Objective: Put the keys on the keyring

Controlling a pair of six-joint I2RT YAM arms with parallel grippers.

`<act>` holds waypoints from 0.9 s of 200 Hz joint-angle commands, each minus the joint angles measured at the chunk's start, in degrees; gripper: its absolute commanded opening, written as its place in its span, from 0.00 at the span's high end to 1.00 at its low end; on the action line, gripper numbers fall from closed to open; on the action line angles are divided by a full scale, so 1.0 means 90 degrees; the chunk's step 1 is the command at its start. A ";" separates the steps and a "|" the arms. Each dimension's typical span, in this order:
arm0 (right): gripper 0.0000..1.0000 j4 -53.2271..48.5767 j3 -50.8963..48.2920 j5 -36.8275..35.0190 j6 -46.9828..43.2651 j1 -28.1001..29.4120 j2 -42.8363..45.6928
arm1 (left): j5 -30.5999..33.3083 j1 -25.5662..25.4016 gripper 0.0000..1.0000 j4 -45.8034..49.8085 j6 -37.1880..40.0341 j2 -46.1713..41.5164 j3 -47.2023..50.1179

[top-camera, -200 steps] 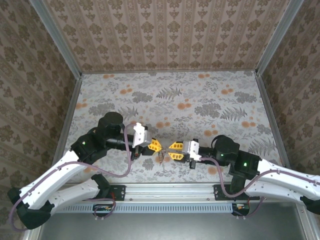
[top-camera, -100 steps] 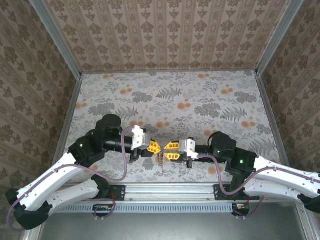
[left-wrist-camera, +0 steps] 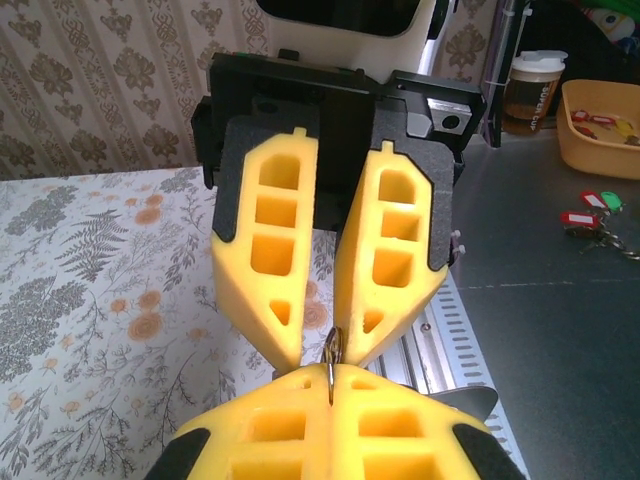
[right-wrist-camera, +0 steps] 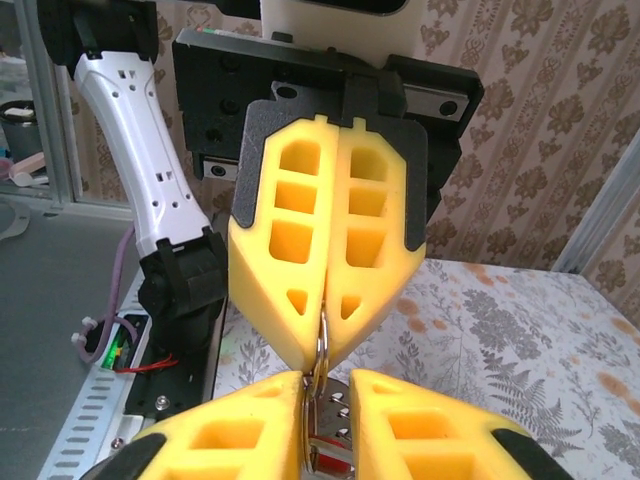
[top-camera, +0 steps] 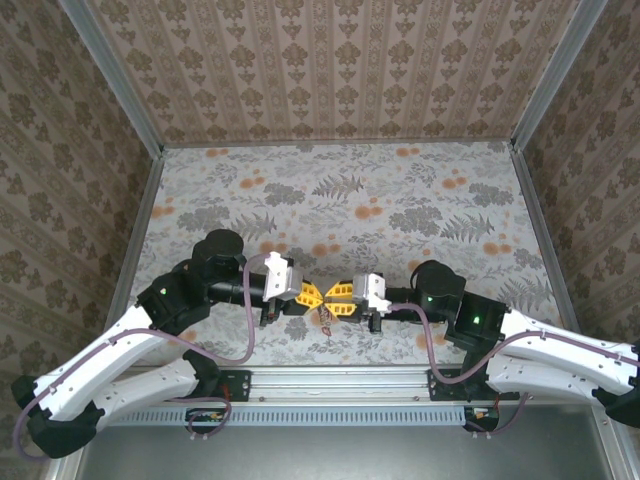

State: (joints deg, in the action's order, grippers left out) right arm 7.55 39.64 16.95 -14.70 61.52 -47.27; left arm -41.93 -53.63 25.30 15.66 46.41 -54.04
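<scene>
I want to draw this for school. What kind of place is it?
Probably a robot test booth in a lab: two robot arms bolted to a rail, wallpapered panels in a metal frame, and a yellow tub of key tags outside it.

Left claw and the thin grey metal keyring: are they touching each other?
Touching. In the right wrist view the left claw is shut, and the thin grey metal keyring is pinched between its yellow fingertips, with no gap showing.

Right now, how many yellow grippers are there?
2. The left gripper and the right gripper meet tip to tip near the table's front edge, with a keyring at their tips.
</scene>
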 commanded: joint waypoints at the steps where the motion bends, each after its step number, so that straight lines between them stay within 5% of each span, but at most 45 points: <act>1: 0.83 0.0180 0.0198 0.0184 0.0107 -0.0050 -0.0065 | -0.0021 -0.0073 1.00 -0.0219 0.0057 -0.0089 0.0024; 41: 0.95 -0.0015 0.0261 0.0021 0.0025 -0.0058 -0.0066 | 0.0292 -0.0090 1.00 -0.0765 -0.0138 -0.0232 0.0310; 71: 1.00 -0.0373 0.0361 -0.1146 -0.0336 -0.0049 0.0121 | 0.0944 -0.0114 1.00 -0.0364 -0.0071 -0.0401 0.0244; 113: 1.00 -0.0504 0.0356 -0.2032 -0.0820 -0.0011 0.0296 | 0.1758 -0.0280 0.70 0.0341 0.0088 -0.0293 0.0021; 180: 1.00 -0.0922 0.0583 -0.2705 -0.1473 0.0440 -0.0019 | 0.2366 -0.0449 0.66 0.0486 0.0415 0.0054 -0.0446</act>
State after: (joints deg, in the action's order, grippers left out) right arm 0.62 41.82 -1.67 -24.40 63.66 -46.57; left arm -23.73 -56.99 28.12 17.21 46.44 -54.78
